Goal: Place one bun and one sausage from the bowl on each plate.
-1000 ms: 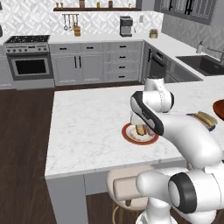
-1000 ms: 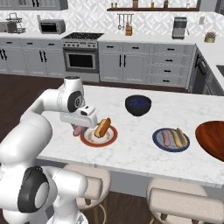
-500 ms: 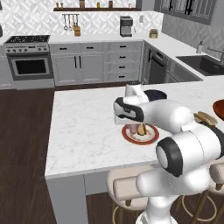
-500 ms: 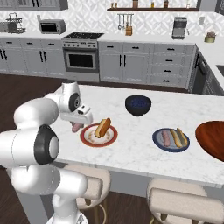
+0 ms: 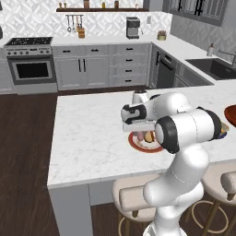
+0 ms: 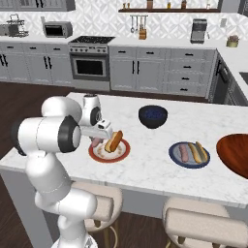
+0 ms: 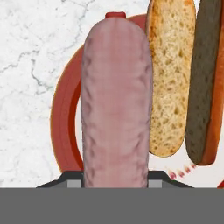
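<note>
In hand view, sausage beside bun

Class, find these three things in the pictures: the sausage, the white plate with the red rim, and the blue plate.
sausage (image 7: pixel 116 105), hand view, middle of its pink body.
white plate (image 6: pixel 123 155), right base view, red rim at its near right.
blue plate (image 6: pixel 175 159), right base view, bare near-left rim.

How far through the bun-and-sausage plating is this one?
Blue plate already has a bun and a sausage. White plate has its bun; the pincer holds the second sausage over that plate. Left: set it down and let go.
</note>
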Robot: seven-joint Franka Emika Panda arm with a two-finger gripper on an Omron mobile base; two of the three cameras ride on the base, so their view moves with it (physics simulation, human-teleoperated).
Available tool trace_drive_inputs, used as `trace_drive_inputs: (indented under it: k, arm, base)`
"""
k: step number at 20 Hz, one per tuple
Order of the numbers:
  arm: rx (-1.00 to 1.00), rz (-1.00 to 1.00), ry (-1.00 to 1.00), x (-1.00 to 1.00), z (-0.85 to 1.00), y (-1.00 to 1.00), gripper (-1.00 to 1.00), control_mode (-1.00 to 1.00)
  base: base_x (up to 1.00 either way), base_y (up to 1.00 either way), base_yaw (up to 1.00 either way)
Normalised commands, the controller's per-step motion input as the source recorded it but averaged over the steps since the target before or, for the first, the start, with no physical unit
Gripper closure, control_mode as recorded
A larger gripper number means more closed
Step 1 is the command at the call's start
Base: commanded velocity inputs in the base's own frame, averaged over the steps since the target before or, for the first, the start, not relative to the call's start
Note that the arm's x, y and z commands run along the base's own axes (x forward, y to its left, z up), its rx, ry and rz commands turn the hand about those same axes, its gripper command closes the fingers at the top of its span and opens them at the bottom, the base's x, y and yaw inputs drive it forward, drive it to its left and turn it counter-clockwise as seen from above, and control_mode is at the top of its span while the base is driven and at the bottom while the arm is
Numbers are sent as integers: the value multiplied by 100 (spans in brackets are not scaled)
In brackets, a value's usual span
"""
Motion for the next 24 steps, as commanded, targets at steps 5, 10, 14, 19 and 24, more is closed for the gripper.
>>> trace_drive_inputs:
  k: [5, 10, 14, 19, 24]
  arm:
    - [0, 0, 0, 10, -30, -1, 100, -100]
    - [0, 0, -1, 4, -32, -4, 100, -100]
    - [0, 0, -1, 3, -7, 0, 100, -100]
    - [0, 0, 0, 0, 0, 0, -100, -100]
    - [0, 0, 0, 0, 0, 0, -100, -100]
  base:
    - [0, 0, 0]
    - [0, 0, 0]
    - [0, 0, 0]
    - [0, 0, 0]
    - [0, 0, 0]
